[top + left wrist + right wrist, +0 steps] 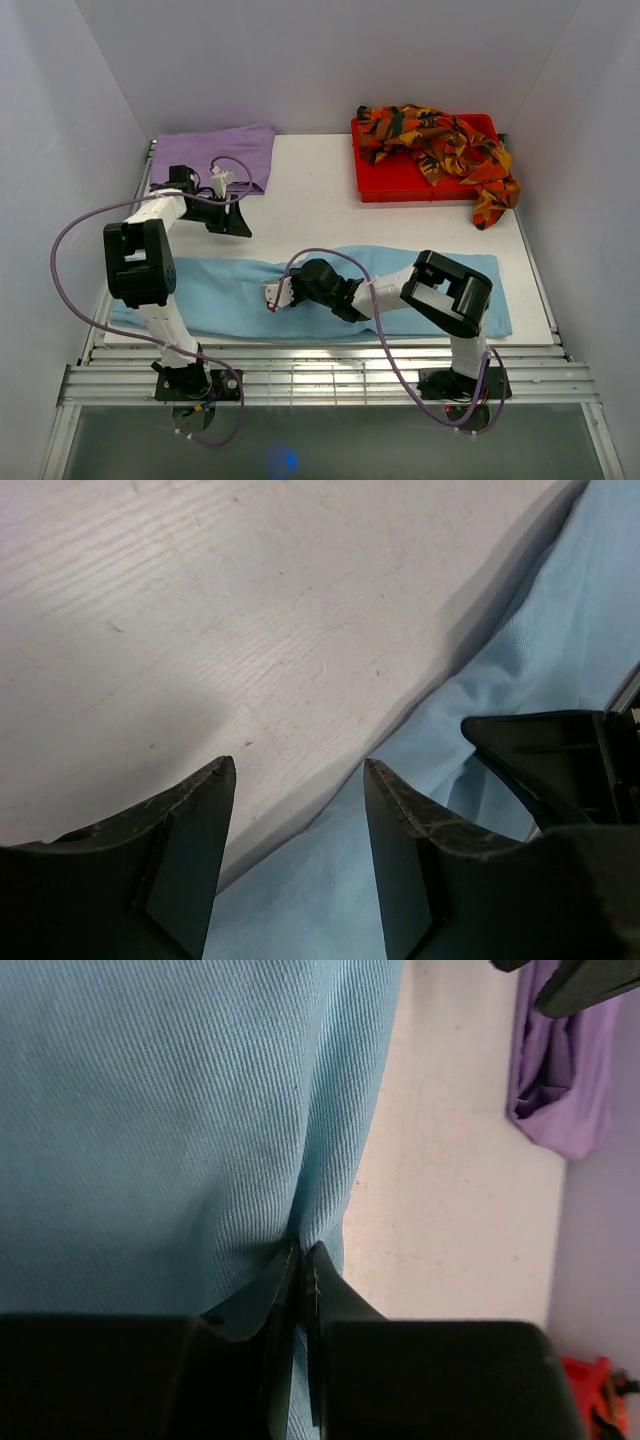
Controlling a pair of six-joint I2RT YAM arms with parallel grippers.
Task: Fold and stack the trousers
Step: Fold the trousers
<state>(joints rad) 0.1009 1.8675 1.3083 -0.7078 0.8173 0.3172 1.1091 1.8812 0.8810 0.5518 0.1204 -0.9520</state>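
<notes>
The light blue trousers [230,290] lie flat in a long strip along the near side of the table. My right gripper [273,297] is shut on a pinched fold of this cloth [180,1110] near its far edge; its jaws [303,1252] meet with fabric between them. My left gripper [238,228] hovers open just beyond that far edge, its fingers [300,770] straddling bare table and blue cloth [520,670], holding nothing. A lilac pair [218,150] lies folded at the far left. A patterned orange-red-black pair [440,145] is heaped in the red bin [385,185].
White walls close in the table on three sides. The red bin stands at the far right, with the patterned cloth spilling over its right side. A metal rail [330,375] runs along the near edge by the arm bases. The lilac cloth [560,1090] shows in the right wrist view.
</notes>
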